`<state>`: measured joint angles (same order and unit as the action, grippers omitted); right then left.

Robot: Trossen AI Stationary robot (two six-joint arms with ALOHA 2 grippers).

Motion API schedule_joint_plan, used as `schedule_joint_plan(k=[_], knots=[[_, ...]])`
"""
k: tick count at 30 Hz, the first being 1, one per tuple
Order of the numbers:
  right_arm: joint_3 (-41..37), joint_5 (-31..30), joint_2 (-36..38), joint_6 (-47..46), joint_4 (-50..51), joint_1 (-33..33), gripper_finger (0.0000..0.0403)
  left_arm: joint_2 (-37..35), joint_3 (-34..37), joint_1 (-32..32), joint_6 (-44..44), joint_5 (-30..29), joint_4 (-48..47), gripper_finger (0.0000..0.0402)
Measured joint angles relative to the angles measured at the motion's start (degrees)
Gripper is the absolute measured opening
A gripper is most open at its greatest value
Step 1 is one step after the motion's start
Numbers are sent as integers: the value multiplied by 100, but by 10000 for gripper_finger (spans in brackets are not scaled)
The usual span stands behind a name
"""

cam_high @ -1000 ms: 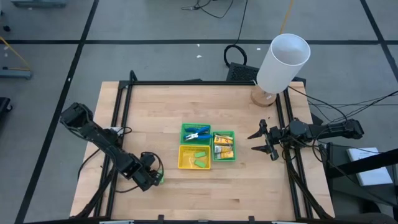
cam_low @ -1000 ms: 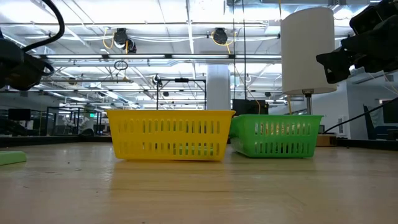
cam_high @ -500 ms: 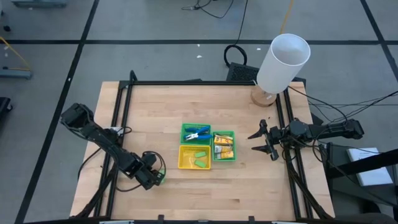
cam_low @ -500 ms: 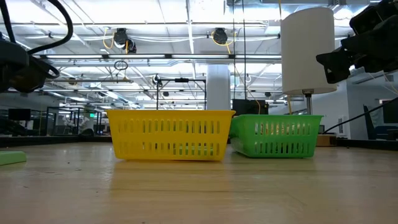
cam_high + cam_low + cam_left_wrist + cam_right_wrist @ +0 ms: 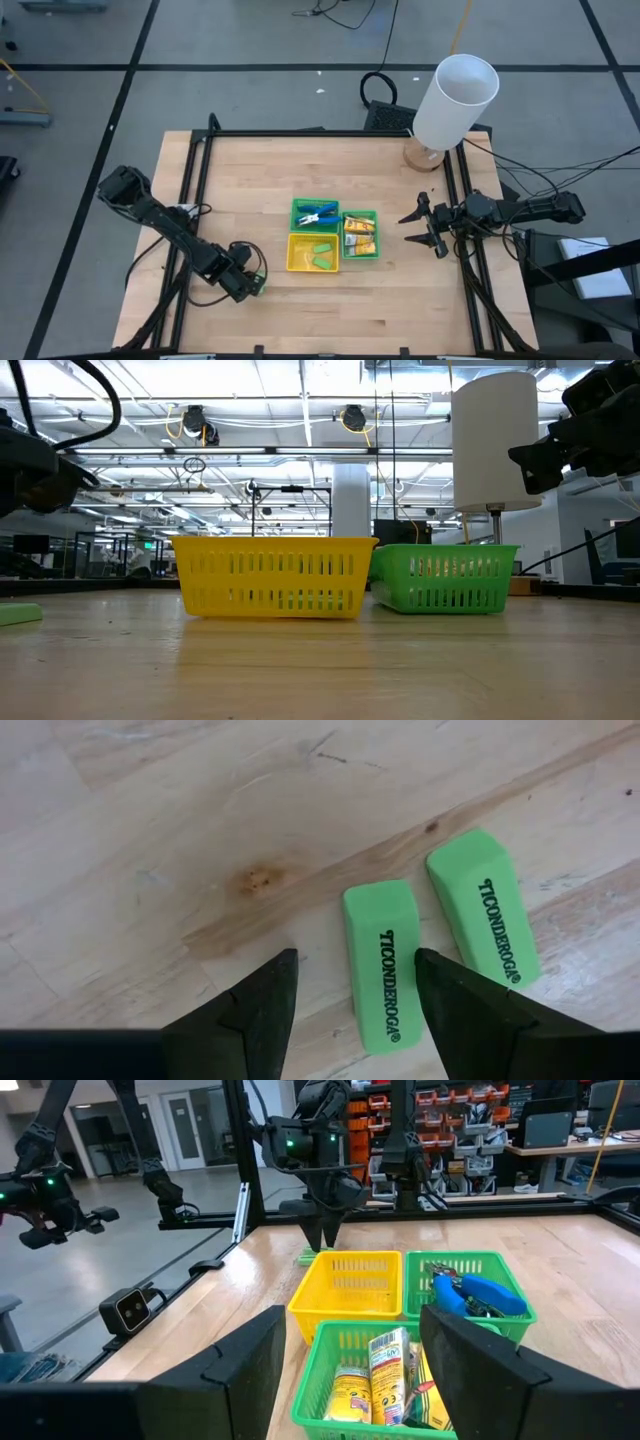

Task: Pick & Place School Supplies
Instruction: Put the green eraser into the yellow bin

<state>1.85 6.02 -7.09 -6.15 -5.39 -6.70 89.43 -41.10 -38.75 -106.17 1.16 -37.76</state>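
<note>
Left gripper (image 5: pixel 352 982): released, poised over two green sticks (image 5: pixel 380 965) lying side by side near the table's (image 5: pixel 250 170) front-left corner; nearer stick seemingly lengthwise between the fingers. Right gripper (image 5: pixel 422 225): released, idle at right edge.

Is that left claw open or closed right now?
Open: the left gripper fingers stand apart, empty, above two green erasers on the table.

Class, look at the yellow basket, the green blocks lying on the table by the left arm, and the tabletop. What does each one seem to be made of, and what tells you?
Yellow basket: likely moulded plastic, glossy, with slotted walls.
Green blocks: probably rubber erasers, matte with rounded edges and a printed brand name.
Tabletop: wood, pale, with visible grain and plank seams, smooth finish.
</note>
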Motion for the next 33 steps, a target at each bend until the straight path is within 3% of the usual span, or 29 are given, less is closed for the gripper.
schedule_joint_plan(k=[5, 11, 28, 33], knots=[[-1, -2, 2, 0, 0, -2, 226, 0, -2, 67, -117, 248, 1, 209], [0, -1, 0, 0, 0, -2, 226, -9, 56, 51, 252, -211, 774, 209], [-1, -2, 1, 0, 0, -1, 226, 11, 41, 77, 114, -472, 754, 208], [-1, -2, 2, -1, 0, 0, 226, 11, 54, 78, 83, -546, 852, 187]])
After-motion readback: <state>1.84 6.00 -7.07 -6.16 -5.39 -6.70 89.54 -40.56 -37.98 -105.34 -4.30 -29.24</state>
